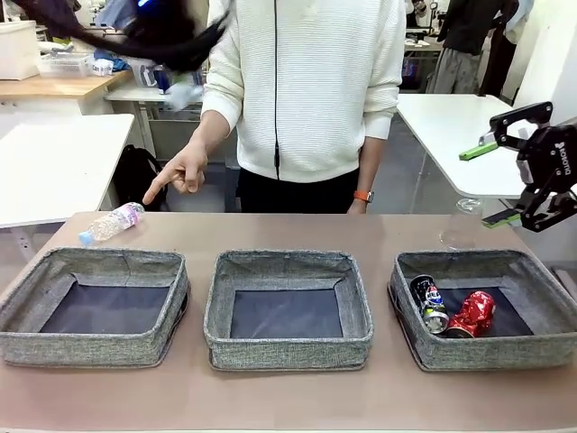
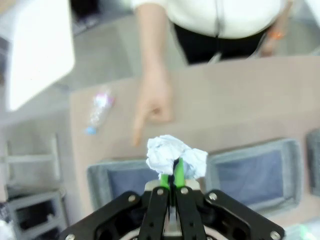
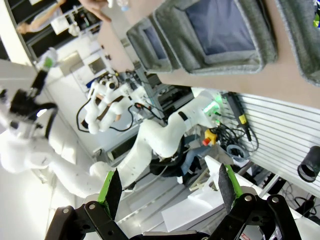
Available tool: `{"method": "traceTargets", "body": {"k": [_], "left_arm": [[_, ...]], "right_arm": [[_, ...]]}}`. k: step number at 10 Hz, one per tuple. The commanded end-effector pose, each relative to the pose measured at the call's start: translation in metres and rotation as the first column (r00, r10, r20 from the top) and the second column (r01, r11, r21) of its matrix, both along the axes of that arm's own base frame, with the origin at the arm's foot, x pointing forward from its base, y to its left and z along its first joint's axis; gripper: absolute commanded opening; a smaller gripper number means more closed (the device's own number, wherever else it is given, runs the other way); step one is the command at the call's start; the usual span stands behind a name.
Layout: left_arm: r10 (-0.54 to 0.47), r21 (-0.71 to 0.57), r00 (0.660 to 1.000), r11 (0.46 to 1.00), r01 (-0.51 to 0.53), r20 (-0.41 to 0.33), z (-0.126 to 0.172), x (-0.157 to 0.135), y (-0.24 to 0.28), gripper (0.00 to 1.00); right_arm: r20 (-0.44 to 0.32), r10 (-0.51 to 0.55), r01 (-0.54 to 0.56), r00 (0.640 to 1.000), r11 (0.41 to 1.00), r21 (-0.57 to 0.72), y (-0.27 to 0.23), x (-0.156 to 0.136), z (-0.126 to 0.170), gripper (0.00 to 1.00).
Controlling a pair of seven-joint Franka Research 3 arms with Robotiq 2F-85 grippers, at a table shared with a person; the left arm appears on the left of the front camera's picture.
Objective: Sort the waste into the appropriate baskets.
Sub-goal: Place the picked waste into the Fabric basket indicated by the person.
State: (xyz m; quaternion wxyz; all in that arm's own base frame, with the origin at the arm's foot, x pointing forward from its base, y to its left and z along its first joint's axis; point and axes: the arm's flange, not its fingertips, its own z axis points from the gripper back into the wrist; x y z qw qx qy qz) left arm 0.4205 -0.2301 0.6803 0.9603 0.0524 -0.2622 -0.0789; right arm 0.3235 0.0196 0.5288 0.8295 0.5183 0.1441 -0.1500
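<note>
Paper ball [image 2: 167,152], crumpled and white, is pinched between the pressed-together fingers of the left gripper [image 2: 173,172], low in the centre of the left wrist view, with grey baskets [image 2: 295,165] beneath. Just beyond, a person's hand [image 2: 152,107] points a finger down at the table [image 2: 240,100], near a bottle [image 2: 98,110] lying at upper left. At the front view's right edge the right gripper [image 1: 480,187] hangs spread, holding nothing. Lower in the frame, the right basket [image 1: 541,311] holds a dark can [image 1: 430,302] and a red can [image 1: 475,314].

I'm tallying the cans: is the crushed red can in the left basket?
No, the crushed red can lies in the right basket, beside the dark printed can.
</note>
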Motion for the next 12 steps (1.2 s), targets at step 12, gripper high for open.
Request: {"method": "traceTargets", "body": {"k": [12], "left_arm": [[-0.154, -0.087, 0.890, 0.988, 0.129, -0.429, -0.184, -0.063, 0.172, 0.01]], "right_arm": [[-0.018, -0.009, 0.009, 1.000, 1.000, 0.014, 0.001, 0.000, 0.005, 1.00]]}}
